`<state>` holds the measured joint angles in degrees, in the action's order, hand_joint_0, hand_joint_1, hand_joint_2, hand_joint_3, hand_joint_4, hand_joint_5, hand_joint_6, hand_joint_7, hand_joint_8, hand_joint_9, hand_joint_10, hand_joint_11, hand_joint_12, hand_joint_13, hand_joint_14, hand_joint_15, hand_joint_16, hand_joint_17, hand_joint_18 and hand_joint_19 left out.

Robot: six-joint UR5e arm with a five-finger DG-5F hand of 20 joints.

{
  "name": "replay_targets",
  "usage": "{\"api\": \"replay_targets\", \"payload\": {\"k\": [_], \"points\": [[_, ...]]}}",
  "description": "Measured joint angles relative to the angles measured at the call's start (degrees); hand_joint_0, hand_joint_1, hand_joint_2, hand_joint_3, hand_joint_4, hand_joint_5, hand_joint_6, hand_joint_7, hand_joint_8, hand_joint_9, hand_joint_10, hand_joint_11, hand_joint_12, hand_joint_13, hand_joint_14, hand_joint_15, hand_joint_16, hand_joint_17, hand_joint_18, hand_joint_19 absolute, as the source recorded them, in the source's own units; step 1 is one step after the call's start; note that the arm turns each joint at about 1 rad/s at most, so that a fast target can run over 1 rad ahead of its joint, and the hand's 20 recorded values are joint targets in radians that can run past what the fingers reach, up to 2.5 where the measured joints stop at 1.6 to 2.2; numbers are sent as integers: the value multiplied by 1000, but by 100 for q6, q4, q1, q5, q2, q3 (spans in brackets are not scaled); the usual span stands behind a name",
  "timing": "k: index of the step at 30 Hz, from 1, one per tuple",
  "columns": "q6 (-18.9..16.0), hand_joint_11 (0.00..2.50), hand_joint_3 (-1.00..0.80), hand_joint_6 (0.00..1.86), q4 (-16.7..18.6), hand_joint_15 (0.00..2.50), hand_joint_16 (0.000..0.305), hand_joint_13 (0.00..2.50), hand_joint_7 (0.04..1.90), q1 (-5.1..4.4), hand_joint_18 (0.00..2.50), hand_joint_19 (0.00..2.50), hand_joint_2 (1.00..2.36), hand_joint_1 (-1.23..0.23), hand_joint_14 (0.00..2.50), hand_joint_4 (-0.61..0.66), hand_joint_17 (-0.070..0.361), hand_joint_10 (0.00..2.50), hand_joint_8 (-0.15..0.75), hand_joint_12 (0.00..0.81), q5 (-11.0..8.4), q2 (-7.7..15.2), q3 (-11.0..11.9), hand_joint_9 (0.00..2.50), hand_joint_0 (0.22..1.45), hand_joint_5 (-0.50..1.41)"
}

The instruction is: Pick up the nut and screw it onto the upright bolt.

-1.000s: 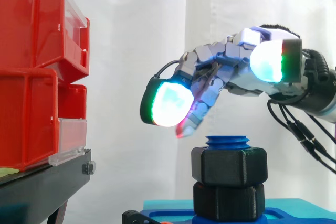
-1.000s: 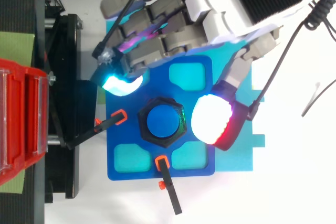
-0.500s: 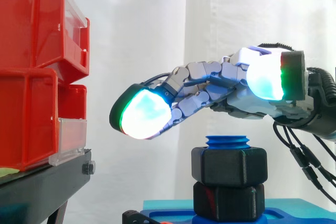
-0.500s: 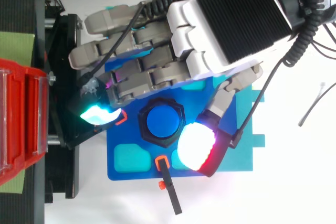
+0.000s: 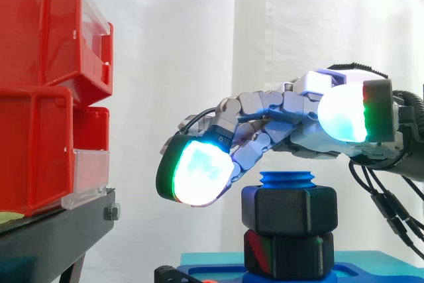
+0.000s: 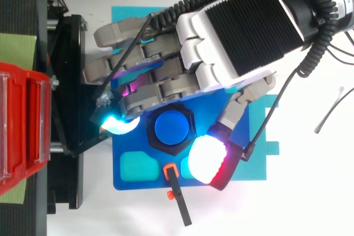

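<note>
Two black nuts are seen on the blue bolt (image 6: 172, 127); the hand (image 6: 238, 26) is held just above them, loosely spread, nothing grasped.

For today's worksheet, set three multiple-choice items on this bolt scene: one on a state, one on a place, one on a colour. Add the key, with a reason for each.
1. How does the robot's hand stand over the upper black hexagonal nut?
A. Curled tight round it
B. Fingers relaxed, gripping nothing
C. Clenched into an empty fist

2. Where is that nut?
A. Lifted clear in the hand
B. Lying loose on its side
C. Threaded on the blue upright bolt

3. What colour is the flat base plate under the bolt?
A. Blue
B. Red
C. Yellow

Key:
1 B: the side view shows the fingers spread above the nut, none closed on it.
2 C: blue thread pokes out above the nut in the side view.
3 A: the top view shows blue plate all round the bolt.
</note>
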<state>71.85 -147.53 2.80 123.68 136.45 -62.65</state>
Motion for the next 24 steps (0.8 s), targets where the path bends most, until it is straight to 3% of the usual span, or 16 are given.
{"api": "replay_targets", "payload": {"k": [13,24], "points": [[87,0,-500,505,-309,0,30,395,1190,-33,0,0,1000,-115,0,210,68,0,221,262,67,-1,-1,672,475,-28],[119,0,-500,503,-379,0,29,447,1377,-34,53,0,1000,-132,0,179,66,0,224,255,68,-2,-1,724,480,-12]]}}
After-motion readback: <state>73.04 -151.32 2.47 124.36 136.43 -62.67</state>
